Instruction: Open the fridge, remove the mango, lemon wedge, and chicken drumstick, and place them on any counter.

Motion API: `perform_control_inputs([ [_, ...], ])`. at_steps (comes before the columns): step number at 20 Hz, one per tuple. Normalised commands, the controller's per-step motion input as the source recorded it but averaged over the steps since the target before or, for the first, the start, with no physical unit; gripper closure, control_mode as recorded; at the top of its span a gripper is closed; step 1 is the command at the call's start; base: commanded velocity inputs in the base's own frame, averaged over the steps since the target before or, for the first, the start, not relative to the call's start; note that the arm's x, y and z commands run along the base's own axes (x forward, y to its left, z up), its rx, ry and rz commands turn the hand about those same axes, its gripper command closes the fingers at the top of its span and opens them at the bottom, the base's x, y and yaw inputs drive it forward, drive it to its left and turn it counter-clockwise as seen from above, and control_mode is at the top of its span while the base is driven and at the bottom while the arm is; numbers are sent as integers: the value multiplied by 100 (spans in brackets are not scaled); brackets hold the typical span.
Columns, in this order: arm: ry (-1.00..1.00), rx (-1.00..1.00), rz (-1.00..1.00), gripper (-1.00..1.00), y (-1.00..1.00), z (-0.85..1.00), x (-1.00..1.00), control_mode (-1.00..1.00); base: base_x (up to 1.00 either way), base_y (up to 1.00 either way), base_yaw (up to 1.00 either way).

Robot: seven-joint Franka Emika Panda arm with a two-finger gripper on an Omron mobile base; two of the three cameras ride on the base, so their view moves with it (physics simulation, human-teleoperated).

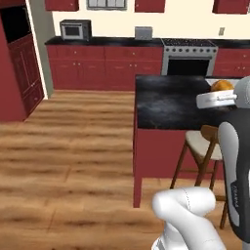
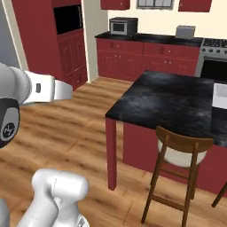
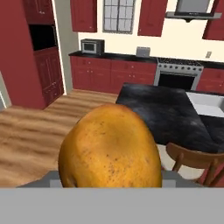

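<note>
The gripper holds the big orange mango [image 3: 109, 146] tight right in front of the hand camera, up in the air over the wood floor [image 3: 30, 135], with a chair [image 3: 194, 159] and the black counter [image 3: 162, 109] next, then the stove [image 3: 178, 72] far back.

Glossy black marbled stone on the counter [image 2: 173, 104]; matt, finely speckled orange-yellow skin on the mango [image 3: 109, 148]; warm striped wood planks across the floor [image 1: 68, 161]; dark wooden frame and pale cushioned seat on the stool [image 2: 177, 155]; brushed steel on the stove [image 1: 189, 56].
</note>
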Motion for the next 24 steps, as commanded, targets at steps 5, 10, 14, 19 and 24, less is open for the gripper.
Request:
perform_control_inputs([
  [5,0,0,0,100,0,0,0,100,39,-43,-36],
  [10,0,0,0,100,0,0,0,100,67,-33,-33],
  [14,0,0,0,100,0,0,0,100,75,-25,-30],
  [19,0,0,0,100,0,0,0,100,65,-8,-28],
  [24,0,0,0,100,0,0,0,100,60,0,-15],
])
